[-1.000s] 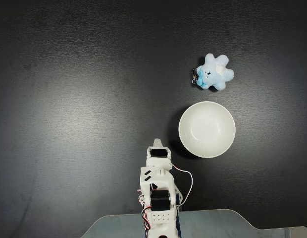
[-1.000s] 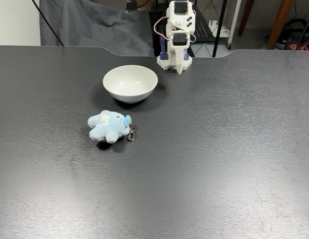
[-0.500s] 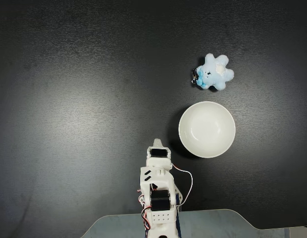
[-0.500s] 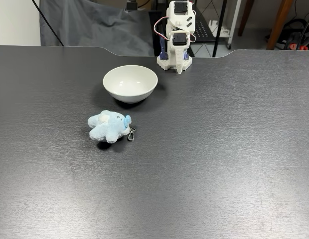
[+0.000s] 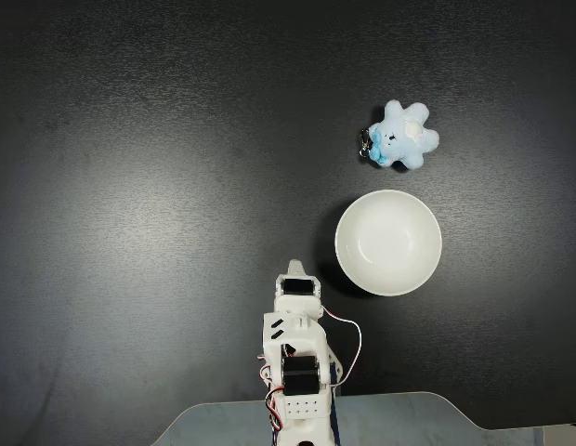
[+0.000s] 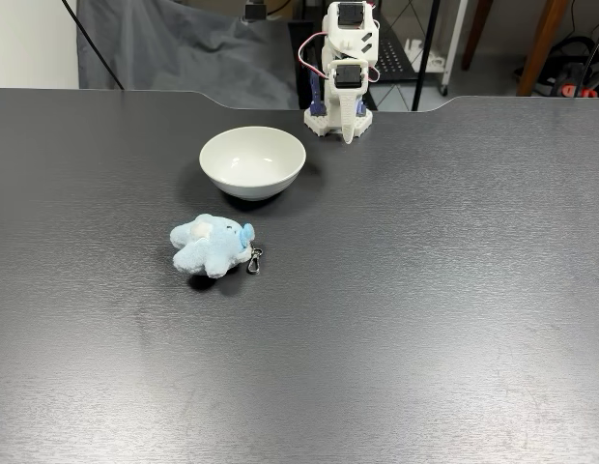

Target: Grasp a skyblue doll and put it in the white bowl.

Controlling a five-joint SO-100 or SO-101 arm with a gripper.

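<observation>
On the dark matte worktop (image 6: 425, 290) nothing is grasped yet: the small fluffy pale-blue & white plush doll (image 6: 212, 246) lies alone, its little metal keyring (image 6: 254, 262) trailing on the surface beside it, and the round glossy white bowl (image 6: 252, 160) sits empty, near the doll but w/ a clear strip of worktop between them. Seen from above, the doll (image 5: 402, 136) is beyond the bowl (image 5: 388, 242) as reckoned from the arm's base, so any reach has to pass over or beside the bowl. The white arm (image 6: 344, 68) is folded up at the worktop's far edge, w/ the claw (image 6: 348, 130) hanging point-down just above the surface, well apart from both items; from above the claw (image 5: 294, 271) looks like a narrow tip, and the jaws seem closed together w/ nothing between them, though the part is small in both fixed views. Judged step: the very start, i.e. approach not begun. Next move calls for unfolding the arm, swinging toward the doll's side, spreading the jaws, and coming down over the soft body rather than the keyring, keeping clear of the bowl's rim on the way out.
</observation>
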